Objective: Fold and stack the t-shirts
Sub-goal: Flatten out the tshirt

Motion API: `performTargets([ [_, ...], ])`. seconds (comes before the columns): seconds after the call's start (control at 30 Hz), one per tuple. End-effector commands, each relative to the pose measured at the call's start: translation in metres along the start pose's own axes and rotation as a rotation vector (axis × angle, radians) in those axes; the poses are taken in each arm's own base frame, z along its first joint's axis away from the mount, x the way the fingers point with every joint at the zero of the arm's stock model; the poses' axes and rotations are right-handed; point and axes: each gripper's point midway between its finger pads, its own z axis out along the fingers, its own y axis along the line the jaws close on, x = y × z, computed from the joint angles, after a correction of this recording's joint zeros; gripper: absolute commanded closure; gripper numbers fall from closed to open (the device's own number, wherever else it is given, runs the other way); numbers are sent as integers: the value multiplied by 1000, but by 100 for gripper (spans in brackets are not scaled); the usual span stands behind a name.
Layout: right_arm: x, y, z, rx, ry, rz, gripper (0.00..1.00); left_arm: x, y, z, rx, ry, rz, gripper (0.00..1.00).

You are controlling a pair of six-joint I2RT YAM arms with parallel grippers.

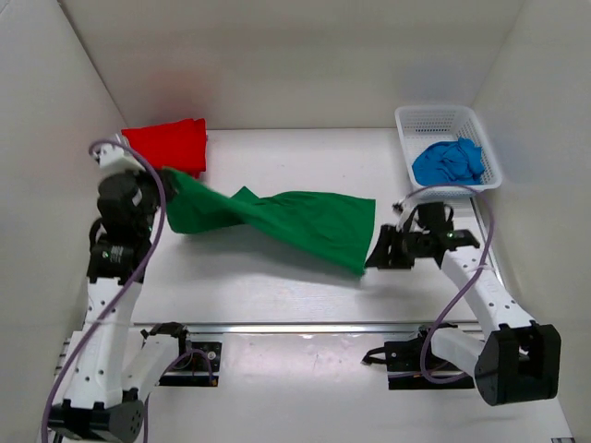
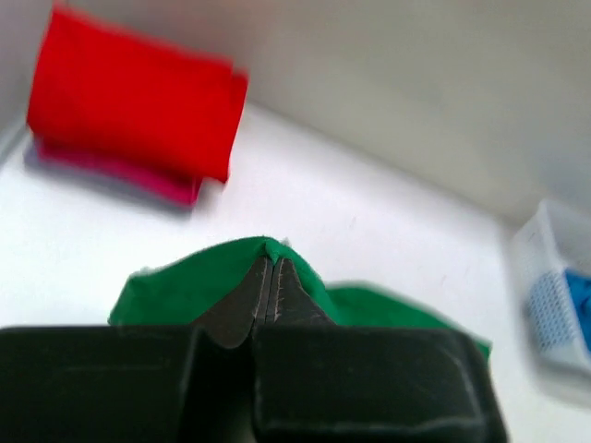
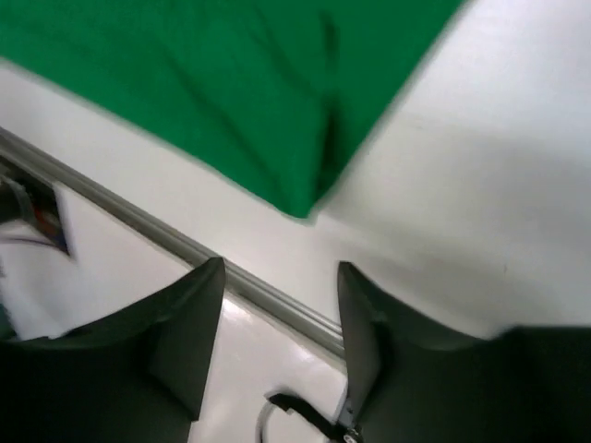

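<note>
In the top view the job looks roughly half done. A folded red cloth t-shirt (image 1: 168, 145) lies at the upper left of the frame. A crumpled blue cloth t-shirt (image 1: 450, 161) sits unfolded in the white plastic mesh basket (image 1: 434, 122) at the upper right. The bright green cloth t-shirt (image 1: 286, 221) stretches across the middle of the white table (image 1: 277, 286) as a twisted band, not yet folded. The left gripper (image 1: 164, 177) meets the green shirt's left end. The right gripper (image 1: 375, 252) sits just beside its lower right corner.

In the left wrist view, the left gripper (image 2: 271, 277) is clenched on a ridge of the green t-shirt (image 2: 175, 286), with cloth bunched round its pressed-together fingers. At the upper left the red t-shirt (image 2: 134, 106) rests on a pink cloth t-shirt (image 2: 175, 187) — a stack of three, by my reading, with a grey-purple one at the bottom.

In the right wrist view, the right gripper (image 3: 280, 286) stands parted and grasps nothing. The green t-shirt (image 3: 212, 83) fills the upper left, its corner near the fingers but apart from them. I judge that the green and blue shirts remain to be folded and stacked.
</note>
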Motion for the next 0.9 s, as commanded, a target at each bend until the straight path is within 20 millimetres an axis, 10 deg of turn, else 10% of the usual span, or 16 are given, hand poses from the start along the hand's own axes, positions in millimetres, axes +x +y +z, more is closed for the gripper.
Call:
performTargets([
  [0.0, 33, -14, 5, 97, 35, 17, 47, 56, 16, -16, 1, 97, -23, 100],
  [0.1, 18, -24, 1, 129, -30, 16, 39, 92, 27, -20, -9, 163, -22, 100],
  [0.3, -13, -2, 23, 24, -50, -66, 57, 137, 41, -25, -23, 242, -21, 100],
  [0.47, -18, 14, 82, 33, 16, -159, 55, 137, 42, -24, -30, 259, -9, 100],
  [0.87, -34, 14, 125, 76, 49, -227, 54, 139, 38, -22, -13, 262, -20, 100],
])
